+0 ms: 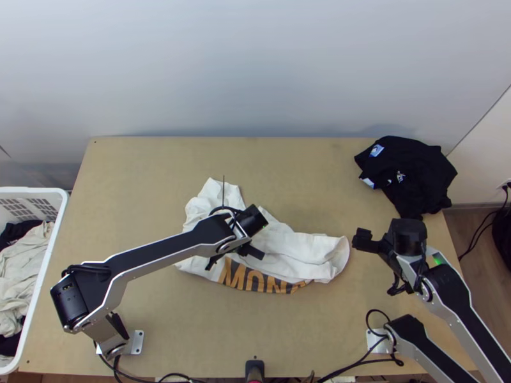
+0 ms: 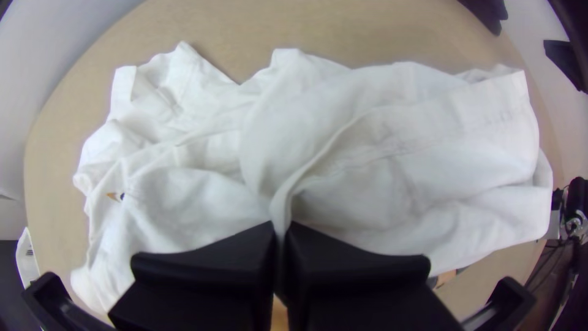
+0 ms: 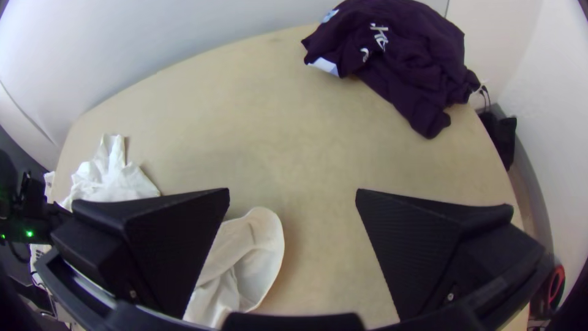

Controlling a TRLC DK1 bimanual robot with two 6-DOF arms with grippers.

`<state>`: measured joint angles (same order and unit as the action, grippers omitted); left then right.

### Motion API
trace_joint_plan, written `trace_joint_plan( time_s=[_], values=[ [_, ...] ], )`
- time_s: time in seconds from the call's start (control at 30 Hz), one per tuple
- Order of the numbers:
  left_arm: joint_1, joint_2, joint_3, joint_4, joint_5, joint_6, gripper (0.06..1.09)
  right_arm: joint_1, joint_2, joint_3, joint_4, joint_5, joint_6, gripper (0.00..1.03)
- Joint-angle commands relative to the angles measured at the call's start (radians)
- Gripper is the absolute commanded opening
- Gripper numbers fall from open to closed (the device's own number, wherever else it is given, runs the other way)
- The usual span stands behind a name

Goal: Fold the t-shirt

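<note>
Pale grey wall (image 1: pixel 255 70) across the whole top of the frame, then a light wooden table (image 1: pixel 306 345) filling most of what's below. Got the left arm (image 1: pixel 156 255) running from lower left up to the middle, and the right arm (image 1: pixel 463 306) over at lower right, bent partly out of frame. Over at the far left edge, a white plastic basket (image 1: pixel 61 214) with pale and dark cloth heaped inside.

As for the white t-shirt (image 1: pixel 306 249), lying rumpled in the centre of the frame, bunched towards the left, with a looser, rounded end to the right and orange lettering (image 1: pixel 255 281) along the lower edge. Up at the right, dark clothing (image 1: pixel 415 172) in a heap at the table's corner, with some light patches on it.

Now for the claws. With the left gripper (image 1: pixel 234 253), right over the shirt mid-frame, fingers closed together on a raised ridge of white fabric. With the right gripper (image 1: pixel 367 241), just off the shirt's right end, fingers wide apart and nothing between them but a view of the shirt's end and the tabletop. Also some black cables (image 1: pixel 377 360) snaking along the bottom edge.
</note>
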<state>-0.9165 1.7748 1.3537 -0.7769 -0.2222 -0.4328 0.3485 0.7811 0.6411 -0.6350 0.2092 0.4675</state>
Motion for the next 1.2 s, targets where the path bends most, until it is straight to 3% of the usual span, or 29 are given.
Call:
trace_joint_plan(
  time_s=[0.0,0.63,0.73,0.87,1.03,1.1,1.17],
  values=[
    [-0.001,-0.011,0.004,-0.018,-0.031,0.025,0.1,-0.066,0.056,-0.063,0.044,-0.102,0.003,0.96],
    [0.088,-0.083,0.019,-0.048,-0.069,0.029,0.1,-0.06,0.277,-0.161,0.204,-0.272,-0.035,0.92],
    [0.09,-0.083,0.019,-0.048,-0.078,0.032,0.1,-0.045,0.287,-0.164,0.215,-0.278,-0.035,0.82],
    [0.094,-0.081,0.022,-0.047,-0.083,0.032,0.1,-0.031,0.32,-0.161,0.227,-0.28,-0.027,0.8],
    [0.1,-0.081,0.024,-0.047,-0.083,0.032,0.1,-0.031,0.343,-0.159,0.239,-0.287,-0.04,0.36],
    [0.103,-0.081,0.024,-0.047,-0.083,0.034,0.1,-0.031,0.342,-0.159,0.256,-0.294,-0.044,0.04],
    [0.108,-0.083,0.025,-0.048,-0.083,0.035,0.1,-0.031,0.336,-0.159,0.256,-0.295,-0.046,0.03]
  ],
)
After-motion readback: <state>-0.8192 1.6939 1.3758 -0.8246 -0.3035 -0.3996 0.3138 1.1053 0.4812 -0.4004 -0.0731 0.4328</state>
